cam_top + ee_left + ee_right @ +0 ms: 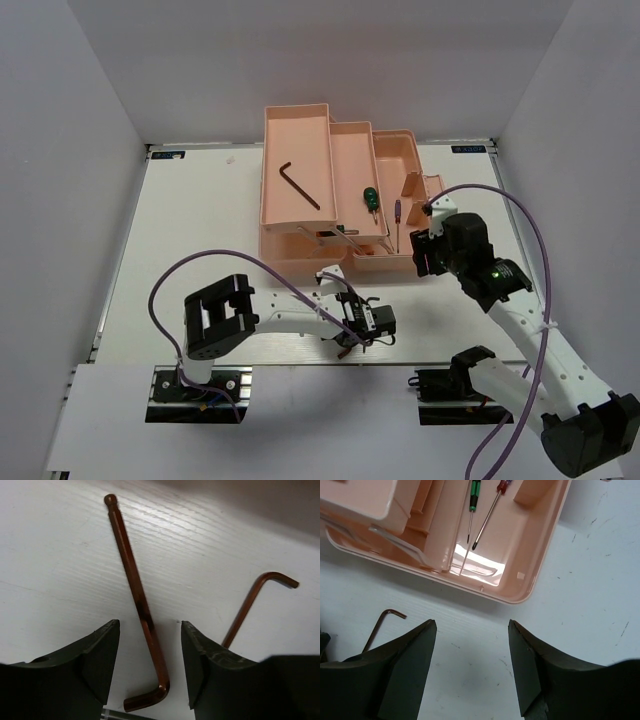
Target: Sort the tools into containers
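Your left gripper [150, 630] hung low over the table [55, 555], jaws apart, straddling one hex key [131, 570] without touching it. The key's long shaft ran out away from the fingers, its bent end back toward the wrist (so it lay square across the closing line). A second hex key [247, 607] lay just right of it. Your right gripper [472, 630] hovered by the toolbox [540, 555] at its near right corner, jaws apart and empty, farther from both keys.

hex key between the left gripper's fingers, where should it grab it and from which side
Take the hex key by its long straight shaft, just above the bend, coming straight down: it lies flat on the table, and the left gripper has its open fingers either side of that stretch.
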Available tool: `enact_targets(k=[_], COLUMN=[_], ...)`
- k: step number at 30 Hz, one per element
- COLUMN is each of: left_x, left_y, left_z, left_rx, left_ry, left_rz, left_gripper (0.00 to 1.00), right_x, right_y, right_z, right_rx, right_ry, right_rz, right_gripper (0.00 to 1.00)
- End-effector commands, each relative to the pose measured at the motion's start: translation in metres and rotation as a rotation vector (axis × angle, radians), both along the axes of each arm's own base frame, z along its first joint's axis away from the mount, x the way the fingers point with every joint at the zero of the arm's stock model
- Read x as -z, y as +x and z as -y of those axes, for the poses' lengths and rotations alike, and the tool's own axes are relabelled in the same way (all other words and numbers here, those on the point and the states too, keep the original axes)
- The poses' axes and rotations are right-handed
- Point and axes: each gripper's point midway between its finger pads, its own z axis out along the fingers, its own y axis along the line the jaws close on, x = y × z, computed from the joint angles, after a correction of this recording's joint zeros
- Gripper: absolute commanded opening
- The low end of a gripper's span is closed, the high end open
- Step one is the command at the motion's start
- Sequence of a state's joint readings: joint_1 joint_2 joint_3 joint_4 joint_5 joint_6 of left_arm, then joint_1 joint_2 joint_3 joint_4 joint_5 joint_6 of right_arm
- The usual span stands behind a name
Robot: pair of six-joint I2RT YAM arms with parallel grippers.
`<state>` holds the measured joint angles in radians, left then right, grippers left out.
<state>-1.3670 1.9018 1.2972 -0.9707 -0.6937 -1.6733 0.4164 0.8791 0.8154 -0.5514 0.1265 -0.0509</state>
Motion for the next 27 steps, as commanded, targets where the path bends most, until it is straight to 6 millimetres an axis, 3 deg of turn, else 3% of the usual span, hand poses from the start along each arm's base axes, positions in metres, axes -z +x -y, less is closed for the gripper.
enact_targets(k=[1, 11, 16, 20, 22, 23, 26, 27], left_x=[-0.002, 0.022, 0.037, 0.033, 0.020, 0.015, -0.013, -0.028], left_y=[0.004, 0.010, 0.002, 0.002, 0.000, 0.002, 0.003, 0.006], left_z=[-0.015, -0.015, -0.026, -0.027, -0.019, -0.016, 0.007, 0.016], left_rx=[-0.054, -0.059, -0.061, -0.060, -0.020, -0.012, 0.122, 0.146], left_ry=[0.005, 0.013, 0.031, 0.013, 0.028, 0.031, 0.046, 0.023], left_rz=[0.010, -0.038, -0.088, -0.084, -0.054, -0.045, 0.010, 0.029], left_gripper=[0.60, 0.58, 0.36, 0.13, 0.02, 0.00, 0.00, 0.00], right_x=[-0.009, -0.003, -0.004, -0.001, 0.002, 0.002, 0.009, 0.009], right_y=[0.002, -0.005, -0.007, -0.012, -0.019, -0.021, -0.040, -0.045], right_z=[-0.002, 0.000, 0.001, 0.000, -0.004, -0.004, -0.010, -0.014], right_rx=[0.021, 0.034, 0.034, 0.018, -0.021, -0.053, -0.161, -0.196], right_ry=[0.077, 0.131, 0.161, 0.168, 0.174, 0.154, 0.140, 0.151], right_rz=[0.026, -0.007, -0.012, -0.035, -0.068, -0.063, -0.108, -0.109], right_gripper=[0.66, 0.66, 0.66, 0.62, 0.54, 0.36, 0.00, 0.00])
